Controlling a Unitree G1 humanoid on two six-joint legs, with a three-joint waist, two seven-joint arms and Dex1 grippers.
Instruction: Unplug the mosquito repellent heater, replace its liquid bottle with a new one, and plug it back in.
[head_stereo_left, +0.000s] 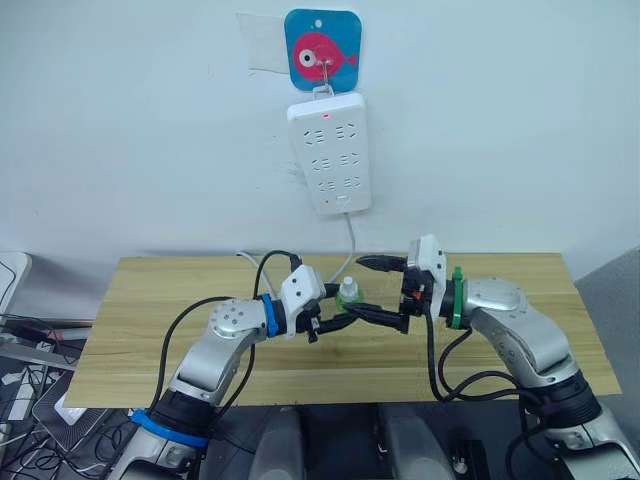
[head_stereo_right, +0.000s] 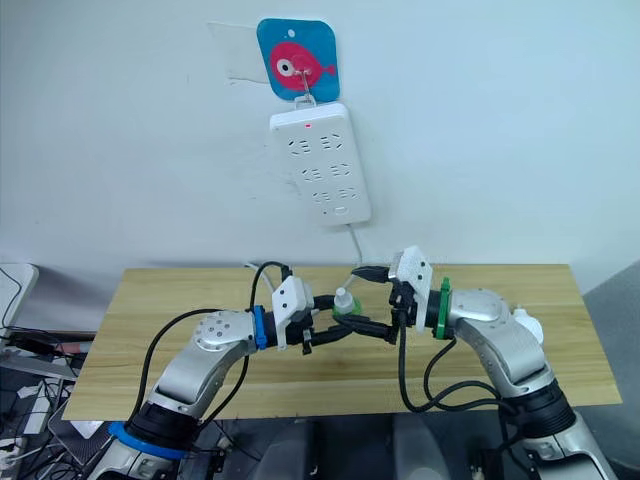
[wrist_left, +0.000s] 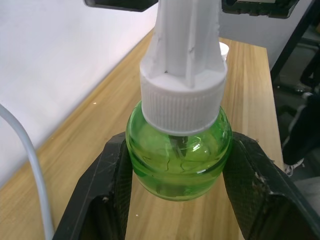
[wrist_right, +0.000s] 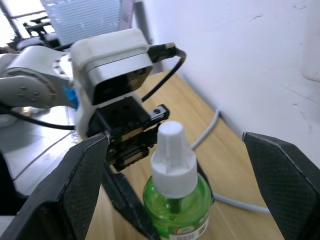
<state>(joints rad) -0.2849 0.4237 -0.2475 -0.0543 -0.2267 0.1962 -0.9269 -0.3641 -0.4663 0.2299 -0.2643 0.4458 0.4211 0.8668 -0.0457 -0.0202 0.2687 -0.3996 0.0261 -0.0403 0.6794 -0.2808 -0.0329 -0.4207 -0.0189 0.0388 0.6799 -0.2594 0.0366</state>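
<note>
Where the white wall meets it, a long light-wood plank surface (head_stereo_left: 150, 300) runs across the scene. Above it hangs a long white plastic power strip (head_stereo_left: 328, 152) with one small red light lit near its top, suspended from a hook on a square blue sticker with a pink fish (head_stereo_left: 322, 48); its grey cable (head_stereo_left: 349, 240) drops down to the surface. Left pincer (head_stereo_left: 338, 308): black fingers pressed against both sides of a small round green transparent liquid bottle with a white ribbed cap and tapered white neck (head_stereo_left: 349, 293), held upright above the middle of the surface. Right pincer (head_stereo_left: 383, 290): fingers spread wide, facing the bottle from the opposite side, not touching it. Small white rounded plastic mosquito repellent heater (head_stereo_right: 527, 326): lying on the surface just behind the right forearm, partly hidden, well apart from the power strip.
</note>
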